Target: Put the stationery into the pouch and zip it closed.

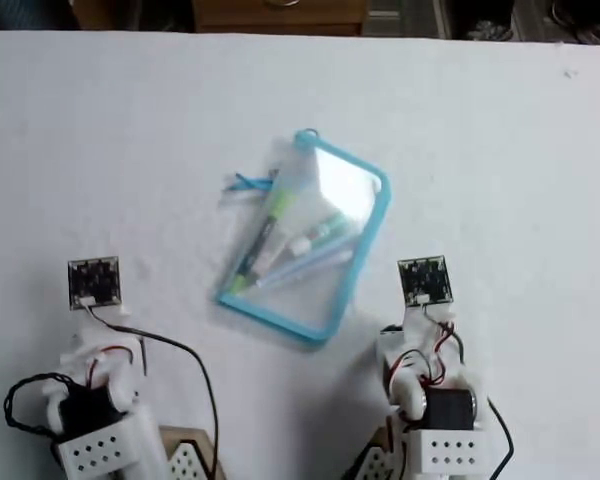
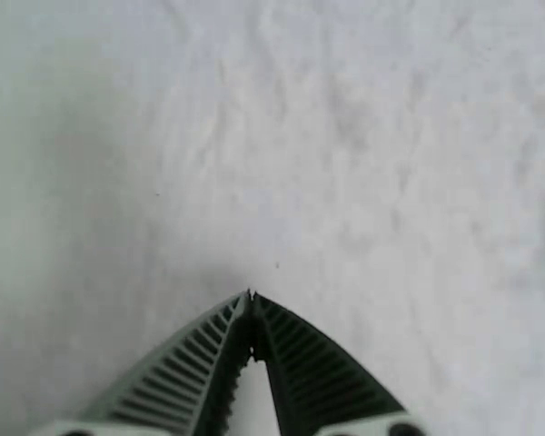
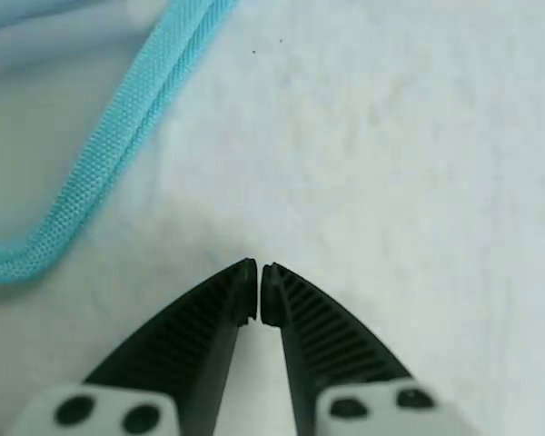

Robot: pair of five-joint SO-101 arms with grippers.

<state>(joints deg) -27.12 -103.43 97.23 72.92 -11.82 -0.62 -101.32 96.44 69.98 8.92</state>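
Right hand (image 3: 258, 291), tips apparently touching, rests just beside the pouch (image 3: 115, 136).

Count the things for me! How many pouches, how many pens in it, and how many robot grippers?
Blue-edged pouch: 1
Pens inside it: 3, as far as I can tell, since they overlap
Robot grippers: 2, the left gripper and the right gripper, both shut
Total: 6
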